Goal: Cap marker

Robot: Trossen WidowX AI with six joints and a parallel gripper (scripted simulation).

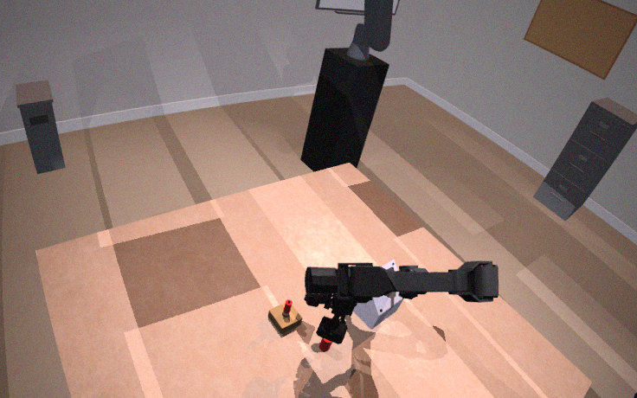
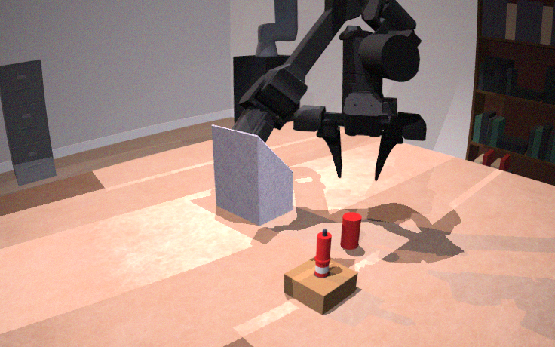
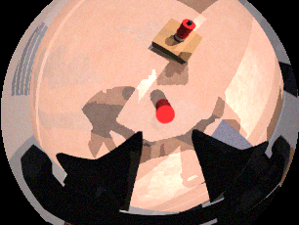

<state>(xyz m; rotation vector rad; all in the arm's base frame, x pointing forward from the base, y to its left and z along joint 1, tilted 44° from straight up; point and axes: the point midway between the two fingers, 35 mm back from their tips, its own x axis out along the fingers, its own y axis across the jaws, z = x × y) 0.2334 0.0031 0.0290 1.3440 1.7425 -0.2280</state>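
Observation:
The red marker [image 1: 287, 307] [image 2: 323, 246] [image 3: 186, 29] stands upright in the tan holder block [image 1: 278, 325] [image 2: 302, 286] [image 3: 163, 41], its dark tip showing on top. The red cap [image 1: 324, 344] [image 2: 350, 231] [image 3: 165, 113] stands upright on the table beside the block, on the side toward the arm. My gripper [image 2: 357, 179] [image 3: 168, 135] is open and empty, pointing down above the table. It hangs higher than the cap and a little to its arm side. In the top view the gripper partly covers the cap, and its fingertips are hidden.
A grey slanted box [image 1: 371, 316] [image 2: 254, 176] [image 3: 230, 135] stands on the table [image 1: 188, 356] [image 2: 142, 258] near the arm's lower links, left of the cap in the exterior view. A black pedestal [image 1: 341, 108] and cabinets stand beyond the table.

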